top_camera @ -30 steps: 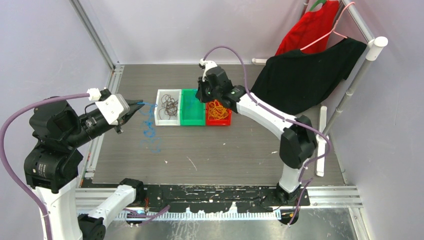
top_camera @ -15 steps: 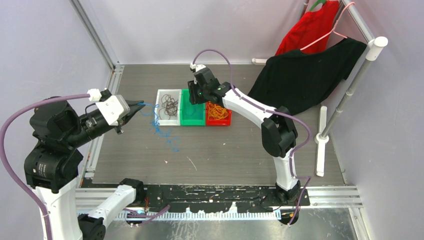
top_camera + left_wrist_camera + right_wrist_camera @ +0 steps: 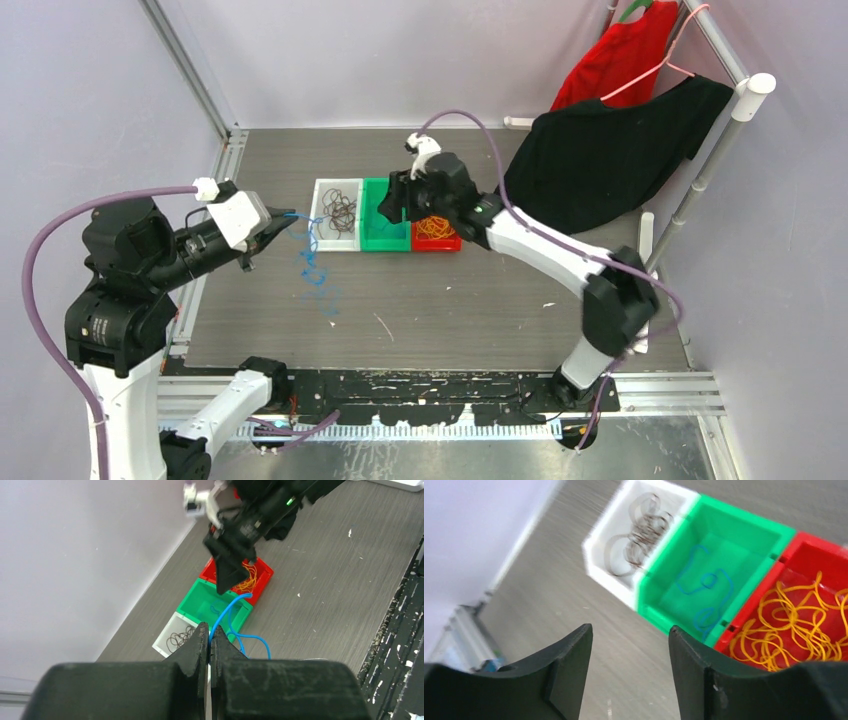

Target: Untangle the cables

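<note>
Blue cable [image 3: 312, 268] hangs over the table [image 3: 450, 300], centre-left of the overhead view, clamped in my left pincer [image 3: 288, 215]. Right pincer [image 3: 629, 630] gapes above the green bin [image 3: 749, 516] (blue strand inside). I'd lift slowly, keeping tension light, avoiding snags.

Bright, even overhead light; the right wrist view shows motion blur.

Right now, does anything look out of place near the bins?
Yes: the blue cable hangs loose over the table beside the white bin, one end pinched in the left gripper. The brown cables and orange cables sit inside bins.
</note>
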`<action>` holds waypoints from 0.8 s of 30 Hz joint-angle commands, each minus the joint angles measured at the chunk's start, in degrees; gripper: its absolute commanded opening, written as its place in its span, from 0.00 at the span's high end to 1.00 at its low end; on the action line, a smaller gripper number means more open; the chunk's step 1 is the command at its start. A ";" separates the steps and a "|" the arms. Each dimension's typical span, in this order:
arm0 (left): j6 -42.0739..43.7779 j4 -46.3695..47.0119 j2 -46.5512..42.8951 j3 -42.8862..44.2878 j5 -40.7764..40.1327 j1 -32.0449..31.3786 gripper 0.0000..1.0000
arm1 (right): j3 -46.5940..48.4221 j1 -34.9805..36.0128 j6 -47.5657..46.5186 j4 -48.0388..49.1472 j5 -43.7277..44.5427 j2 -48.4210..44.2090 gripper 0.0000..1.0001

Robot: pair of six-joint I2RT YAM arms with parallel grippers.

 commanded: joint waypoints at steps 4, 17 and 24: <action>0.62 1.80 -1.26 -2.93 1.04 -0.08 1.00 | -11.54 7.73 -1.08 25.12 -3.44 -21.52 0.31; -0.42 -0.12 -0.64 -3.50 -0.05 -0.11 1.00 | -6.03 21.02 -13.44 26.43 2.40 -21.40 0.25; -0.62 -2.15 -0.15 -2.61 0.54 -0.14 1.00 | -5.21 23.31 -14.41 31.37 9.12 -18.22 0.25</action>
